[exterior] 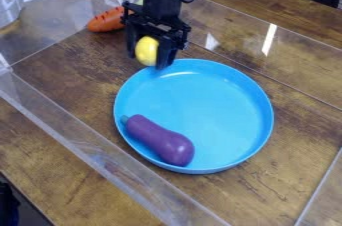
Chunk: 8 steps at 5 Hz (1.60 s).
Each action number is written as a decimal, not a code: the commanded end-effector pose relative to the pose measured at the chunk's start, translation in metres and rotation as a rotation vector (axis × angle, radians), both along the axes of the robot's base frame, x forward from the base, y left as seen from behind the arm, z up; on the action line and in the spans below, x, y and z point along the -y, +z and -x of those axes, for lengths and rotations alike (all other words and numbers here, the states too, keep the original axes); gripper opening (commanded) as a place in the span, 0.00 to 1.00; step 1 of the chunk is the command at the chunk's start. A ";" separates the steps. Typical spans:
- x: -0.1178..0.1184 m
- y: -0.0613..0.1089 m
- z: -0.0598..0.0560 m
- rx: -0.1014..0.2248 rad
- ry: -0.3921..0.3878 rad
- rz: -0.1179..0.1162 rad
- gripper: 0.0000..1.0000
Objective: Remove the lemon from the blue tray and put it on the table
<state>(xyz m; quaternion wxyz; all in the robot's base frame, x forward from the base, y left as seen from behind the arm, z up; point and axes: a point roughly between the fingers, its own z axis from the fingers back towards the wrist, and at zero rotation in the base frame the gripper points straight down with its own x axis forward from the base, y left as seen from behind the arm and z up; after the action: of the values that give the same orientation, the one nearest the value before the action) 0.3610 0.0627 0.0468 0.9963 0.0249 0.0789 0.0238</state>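
Held the small glossy yellow lemon (146,48) between the two black fingers of the claw (154,50), jaws closed on the fruit at a middling spread, arm pointing straight down from above. Hung with the lemon's long axis roughly upright, clear of any surface as far as could be told, just beyond the far-left rim of the large round bright blue plastic tray (254,100), so already off the tray and over the dark brown wooden plank counter (60,70). Judged the set-down to turn on that one gap: rim close below and to the right in the view, bare wood on the near-left side. Lay an orange carrot (104,21) behind the claw at the far left, near but apart; lay a purple eggplant (160,140) in the tray's near-left part, well apart. Bounded on the left by a clear plastic wall (40,40), with open wood between.
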 end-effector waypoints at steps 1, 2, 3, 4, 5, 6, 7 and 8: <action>-0.002 0.007 -0.009 0.049 -0.035 -0.014 0.00; 0.000 -0.002 -0.012 0.045 -0.078 -0.020 0.00; 0.002 -0.011 -0.013 0.041 -0.118 -0.024 0.00; 0.004 -0.019 -0.016 0.033 -0.176 -0.039 1.00; 0.006 -0.019 -0.019 0.037 -0.235 -0.053 1.00; 0.006 -0.018 -0.018 0.041 -0.189 -0.070 1.00; 0.005 -0.016 -0.016 0.045 -0.143 -0.088 1.00; 0.005 -0.014 -0.015 0.052 -0.096 -0.104 1.00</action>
<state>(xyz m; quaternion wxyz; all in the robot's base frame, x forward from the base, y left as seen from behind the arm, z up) 0.3711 0.0653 0.0256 0.9945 0.0752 0.0695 -0.0204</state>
